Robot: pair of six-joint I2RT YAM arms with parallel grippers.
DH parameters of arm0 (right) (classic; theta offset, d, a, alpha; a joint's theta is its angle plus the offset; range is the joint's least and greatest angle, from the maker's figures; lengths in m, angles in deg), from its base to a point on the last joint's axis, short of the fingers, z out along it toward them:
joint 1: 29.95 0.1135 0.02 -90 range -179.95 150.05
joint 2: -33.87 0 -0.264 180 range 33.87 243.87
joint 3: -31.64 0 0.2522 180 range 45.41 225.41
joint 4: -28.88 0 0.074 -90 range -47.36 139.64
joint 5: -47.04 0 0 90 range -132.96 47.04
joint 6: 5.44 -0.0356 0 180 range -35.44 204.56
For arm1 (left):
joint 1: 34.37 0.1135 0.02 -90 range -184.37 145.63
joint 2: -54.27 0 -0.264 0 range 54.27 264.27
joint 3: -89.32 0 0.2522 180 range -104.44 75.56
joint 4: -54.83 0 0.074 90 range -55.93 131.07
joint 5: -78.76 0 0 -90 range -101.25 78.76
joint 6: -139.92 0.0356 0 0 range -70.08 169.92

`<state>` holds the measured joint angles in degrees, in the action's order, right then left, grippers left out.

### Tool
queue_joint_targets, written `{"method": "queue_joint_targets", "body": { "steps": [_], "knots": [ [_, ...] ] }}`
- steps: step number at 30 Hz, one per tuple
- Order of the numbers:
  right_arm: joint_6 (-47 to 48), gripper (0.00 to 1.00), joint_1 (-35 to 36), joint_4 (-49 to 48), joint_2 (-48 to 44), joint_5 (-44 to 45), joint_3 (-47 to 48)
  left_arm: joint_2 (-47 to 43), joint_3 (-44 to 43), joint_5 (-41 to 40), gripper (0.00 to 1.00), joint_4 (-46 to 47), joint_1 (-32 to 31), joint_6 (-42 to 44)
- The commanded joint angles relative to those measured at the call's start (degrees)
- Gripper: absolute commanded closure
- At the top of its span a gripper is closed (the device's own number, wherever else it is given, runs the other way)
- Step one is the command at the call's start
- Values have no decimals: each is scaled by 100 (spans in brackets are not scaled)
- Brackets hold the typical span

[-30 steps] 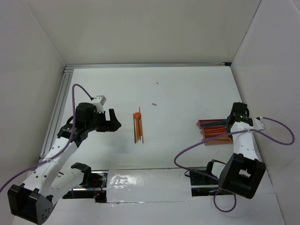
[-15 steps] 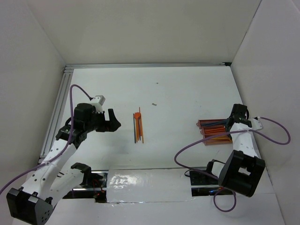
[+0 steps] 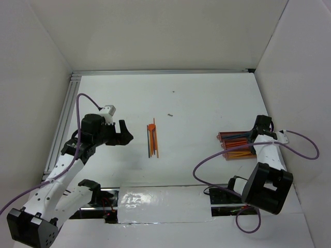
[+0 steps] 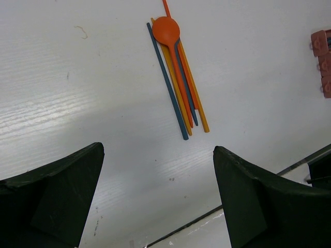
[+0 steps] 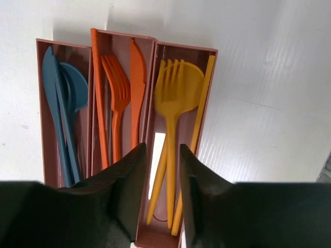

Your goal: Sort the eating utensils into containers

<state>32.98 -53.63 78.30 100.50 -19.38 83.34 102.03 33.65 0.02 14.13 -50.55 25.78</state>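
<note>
A loose bundle of eating utensils (image 3: pixel 152 139) lies mid-table; the left wrist view shows an orange spoon (image 4: pixel 166 31), a blue stick (image 4: pixel 166 82) and yellow-orange sticks. My left gripper (image 3: pixel 127 132) is open and empty, just left of the bundle, its jaws wide apart (image 4: pixel 158 155). The reddish-brown containers (image 3: pixel 235 146) sit at the right. In the right wrist view their troughs (image 5: pixel 202 51) hold blue utensils (image 5: pixel 62 98), orange utensils (image 5: pixel 116 82) and yellow utensils (image 5: pixel 178 88). My right gripper (image 5: pixel 163 155) hovers over the yellow trough, jaws a narrow gap apart, holding nothing.
White walls close in the table on three sides, with a metal rail (image 3: pixel 64 113) along the left edge. A shiny foil strip (image 3: pixel 155 199) runs along the near edge between the arm bases. A corner of the tray (image 4: pixel 323 49) shows in the left wrist view.
My right wrist has shifted slightly over the containers. My left arm has barely moved. The utensil bundle has not moved.
</note>
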Motion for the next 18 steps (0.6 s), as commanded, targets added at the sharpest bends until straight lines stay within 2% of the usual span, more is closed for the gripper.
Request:
{"method": "queue_joint_targets", "body": {
  "steps": [1,4,6,8,10,11,13,14,15,18],
  "knots": [
    [-116,60,-40,134,-71,165,302,-92,-81,51,0,154,-8,32],
    [128,59,-23,196,-255,-185,609,-92,-98,60,0,145,-7,6],
    [366,59,310,-137,-536,-545,899,-75,-81,86,0,171,-7,6],
    [630,59,1143,-383,-713,-793,1240,-57,-89,104,0,215,-7,15],
    [570,57,1924,-507,-565,-549,1575,-5,-107,130,0,215,-16,-3],
    [552,56,2851,-507,-424,-373,1760,57,-115,121,0,172,-16,-20],
    [665,53,4171,-480,495,-169,2409,101,-159,69,0,154,-7,-82],
    [727,53,4527,-542,726,-90,2507,171,-177,42,0,102,1,-82],
    [832,53,5183,-630,963,-90,2587,171,-177,42,0,66,-16,-91],
    [1088,53,6108,-833,1746,-37,2903,180,-212,-98,0,-22,-7,-117]
  ]
}}
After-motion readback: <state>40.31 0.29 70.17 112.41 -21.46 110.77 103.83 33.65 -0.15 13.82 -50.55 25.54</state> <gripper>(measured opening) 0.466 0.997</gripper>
